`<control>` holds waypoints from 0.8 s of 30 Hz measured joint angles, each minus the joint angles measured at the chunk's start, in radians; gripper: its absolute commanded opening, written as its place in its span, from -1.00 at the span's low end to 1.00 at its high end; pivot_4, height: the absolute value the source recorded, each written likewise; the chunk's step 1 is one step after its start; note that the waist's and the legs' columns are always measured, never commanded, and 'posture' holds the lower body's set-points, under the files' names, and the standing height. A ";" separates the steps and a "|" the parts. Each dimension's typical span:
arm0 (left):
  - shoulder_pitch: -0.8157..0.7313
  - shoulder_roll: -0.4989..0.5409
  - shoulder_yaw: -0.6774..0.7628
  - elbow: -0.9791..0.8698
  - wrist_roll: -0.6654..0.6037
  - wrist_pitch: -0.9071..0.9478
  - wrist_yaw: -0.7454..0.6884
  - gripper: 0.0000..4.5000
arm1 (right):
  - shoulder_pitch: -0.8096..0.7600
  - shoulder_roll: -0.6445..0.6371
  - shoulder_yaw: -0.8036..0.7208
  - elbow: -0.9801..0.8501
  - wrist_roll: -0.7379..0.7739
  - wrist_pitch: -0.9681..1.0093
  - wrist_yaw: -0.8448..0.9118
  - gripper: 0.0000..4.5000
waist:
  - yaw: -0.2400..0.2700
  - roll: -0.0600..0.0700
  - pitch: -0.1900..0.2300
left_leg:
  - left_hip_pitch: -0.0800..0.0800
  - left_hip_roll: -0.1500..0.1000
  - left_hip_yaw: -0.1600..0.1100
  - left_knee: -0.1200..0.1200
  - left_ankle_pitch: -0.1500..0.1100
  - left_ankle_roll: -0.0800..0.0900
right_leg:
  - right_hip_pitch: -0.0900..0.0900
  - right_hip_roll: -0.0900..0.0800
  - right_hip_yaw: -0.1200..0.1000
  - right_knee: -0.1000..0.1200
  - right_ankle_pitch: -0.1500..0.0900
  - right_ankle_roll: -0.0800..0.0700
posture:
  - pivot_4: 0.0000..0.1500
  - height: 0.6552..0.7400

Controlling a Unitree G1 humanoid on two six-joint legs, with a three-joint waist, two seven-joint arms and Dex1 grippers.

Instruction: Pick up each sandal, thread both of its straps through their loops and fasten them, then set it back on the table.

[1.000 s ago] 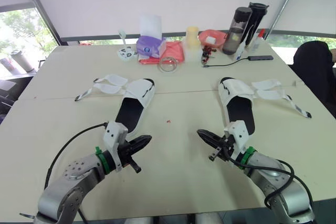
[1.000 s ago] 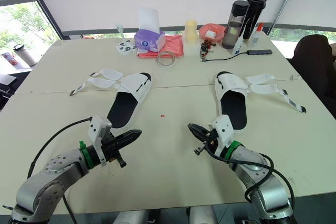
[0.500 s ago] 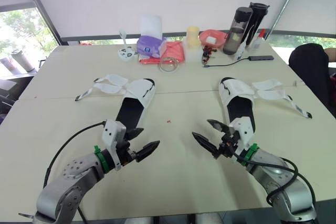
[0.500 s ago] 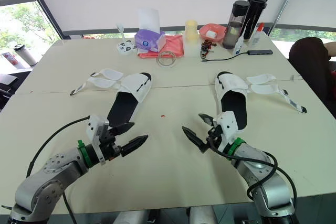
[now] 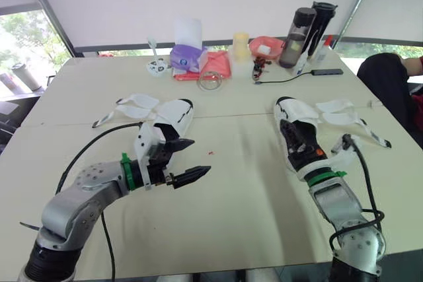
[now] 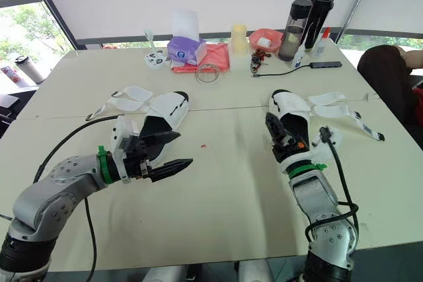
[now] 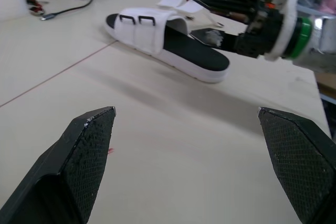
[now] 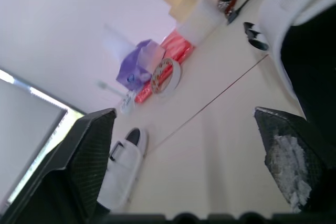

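Observation:
The left sandal [image 5: 170,122], white with a black footbed, lies on the table [image 5: 238,216] with its loose straps [image 5: 134,106] spread to the left. My left gripper [image 5: 190,160] hovers open just in front of its heel, empty. The right sandal [image 5: 301,130] lies with its straps [image 5: 344,113] flung out to the right. My right gripper [image 6: 283,135] is open low over that sandal's footbed, one finger near its left edge. The left wrist view shows the right sandal [image 7: 168,40] with the right gripper [image 7: 210,17] above its heel end.
Along the far edge stand a purple tissue box [image 5: 187,57], a red pouch [image 5: 217,65], a tape roll [image 5: 211,81], a red bowl [image 5: 266,47], two dark bottles [image 5: 305,28] and a cable with a hub [image 5: 327,72]. A person in dark clothing [image 5: 390,80] sits at the right.
Both grippers went from shut to open. The left arm rose and moved toward the left sandal's heel; the right arm swung right and forward onto the right sandal.

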 measured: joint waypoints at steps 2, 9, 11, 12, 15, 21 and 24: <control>-0.015 0.003 -0.010 -0.001 0.000 0.001 -0.013 1.00 | -0.023 0.016 -0.015 0.022 0.043 -0.037 -0.081 0.98 | 0.000 0.000 0.000 | 0.000 0.000 0.000 0.000 0.000 0.000 | 0.000 0.000 0.000 0.000 0.000 0.000 | 1.00 1.00; -0.052 -0.029 -0.046 0.020 0.022 -0.008 -0.016 1.00 | -0.131 0.020 -0.043 0.171 0.079 -0.148 -0.174 0.98 | -0.007 0.001 0.000 | 0.001 0.000 0.001 0.000 0.001 0.000 | 0.000 0.003 0.000 0.001 0.000 0.000 | 1.00 1.00; -0.052 -0.037 -0.056 0.030 0.034 -0.017 -0.012 1.00 | -0.163 -0.001 -0.046 0.222 0.076 -0.166 -0.157 0.98 | -0.008 0.001 0.000 | 0.002 0.000 0.002 -0.001 0.001 0.000 | 0.000 0.003 0.001 0.001 0.000 0.000 | 1.00 1.00; -0.051 -0.040 -0.062 0.036 0.037 -0.020 -0.011 1.00 | -0.185 -0.012 -0.051 0.253 0.075 -0.173 -0.148 0.98 | -0.010 0.001 0.000 | 0.002 0.000 0.002 -0.001 0.001 0.000 | 0.000 0.003 0.001 0.001 0.000 0.000 | 1.00 1.00; -0.048 -0.052 -0.075 0.044 0.052 -0.027 -0.010 1.00 | -0.269 -0.049 -0.067 0.373 0.072 -0.198 -0.112 0.98 | -0.020 0.001 0.000 | 0.002 0.000 0.003 -0.001 0.001 0.000 | 0.000 0.003 0.001 0.002 0.000 0.000 | 1.00 1.00; -0.047 -0.072 -0.083 0.056 0.072 -0.042 -0.009 1.00 | -0.389 -0.075 -0.088 0.578 0.044 -0.236 -0.064 0.98 | -0.027 0.001 0.000 | 0.002 0.001 0.004 -0.001 0.001 0.000 | 0.000 0.003 0.002 0.002 0.002 0.002 | 1.00 1.00; -0.047 -0.069 -0.084 0.056 0.085 -0.043 -0.012 1.00 | -0.472 -0.086 -0.109 0.696 0.023 -0.267 -0.021 0.98 | -0.028 0.001 0.000 | 0.003 0.001 0.005 -0.001 0.001 0.000 | 0.000 0.003 0.003 0.002 0.002 0.002 | 1.00 1.00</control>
